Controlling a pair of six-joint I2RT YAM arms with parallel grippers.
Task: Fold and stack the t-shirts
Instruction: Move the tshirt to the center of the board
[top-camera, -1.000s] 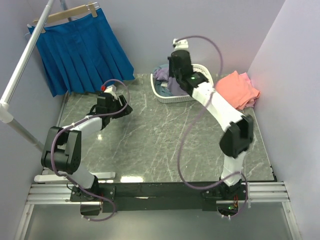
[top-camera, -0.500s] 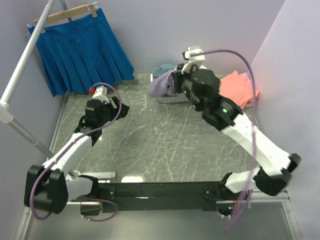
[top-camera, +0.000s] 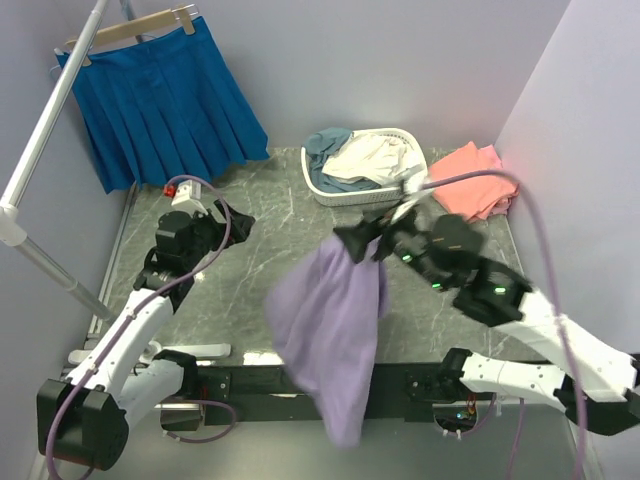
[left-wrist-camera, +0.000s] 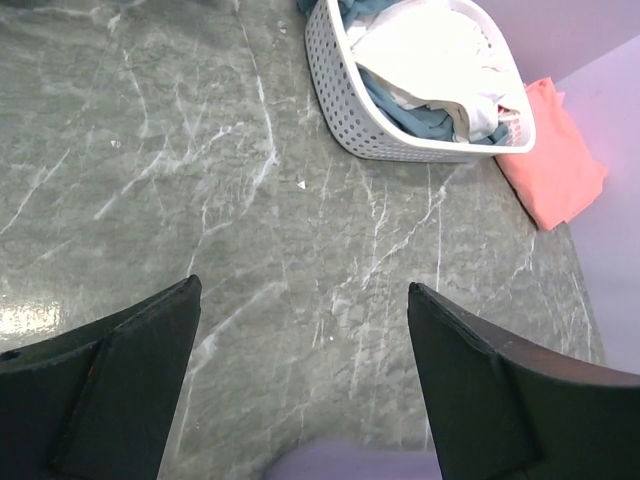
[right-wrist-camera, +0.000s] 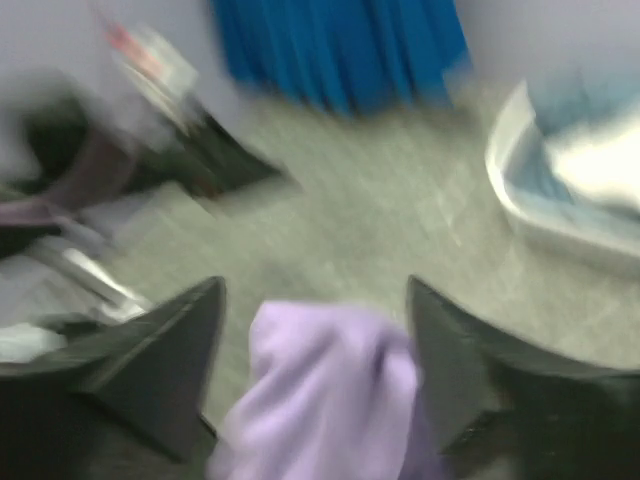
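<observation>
One lavender t-shirt (top-camera: 330, 340) hung bunched below the right gripper (top-camera: 352, 243), over the near part of the marble table (top-camera: 290, 240), its lower end past the table's near edge. That claw's fingers (right-wrist-camera: 160, 360) stood wide apart, cloth loose between them; the left gripper (left-wrist-camera: 305, 290), also wide and empty, hovered above bare tabletop. With nothing pinching the shirt, it risked dropping in a crumpled heap or sliding off the near edge, beyond easy reach.

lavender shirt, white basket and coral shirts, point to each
lavender shirt (top-camera: 335, 330), top view, middle of the cloth
white basket (left-wrist-camera: 345, 110), left wrist view, lattice side wall
coral shirts (top-camera: 472, 180), top view, top of the pile
</observation>
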